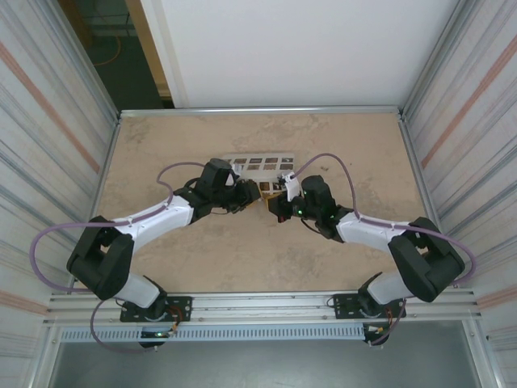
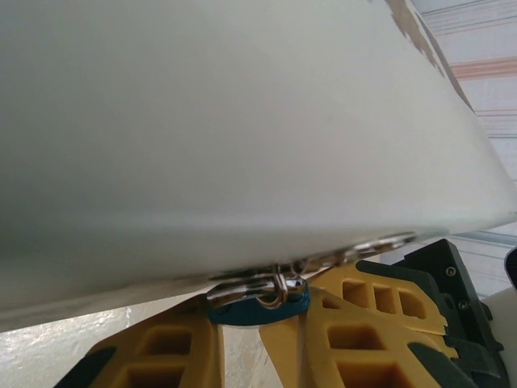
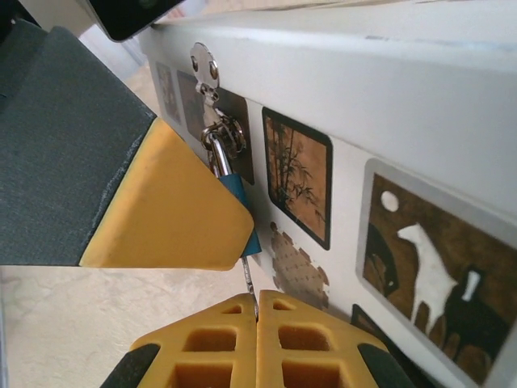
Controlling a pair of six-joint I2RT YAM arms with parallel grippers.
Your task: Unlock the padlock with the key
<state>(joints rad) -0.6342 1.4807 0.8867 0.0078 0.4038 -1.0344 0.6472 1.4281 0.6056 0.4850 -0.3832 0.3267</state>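
**Padlock on the box's near face**

The box (image 1: 257, 165) sits mid-worktop (image 1: 161, 162), nearer the far edge. The padlock (image 3: 234, 187) hangs from a hasp (image 3: 206, 69) on the box's near face, between the left gripper's (image 2: 254, 327) fingers. The key (image 3: 250, 279) sits under the padlock, pinched in the right gripper (image 3: 257, 311).

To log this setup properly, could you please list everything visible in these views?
table: one, beige, under everything.
white box: one, white with dark picture tiles, mid-table.
hasp: one, silvery, on the box's side.
padlock: one, blue, silvery shackle through the hasp.
key: one, silvery, between the padlock's end and the right hand.
left hand: one, yellow and dark, shut on the padlock.
right hand: one, yellow fingers, shut on the key.
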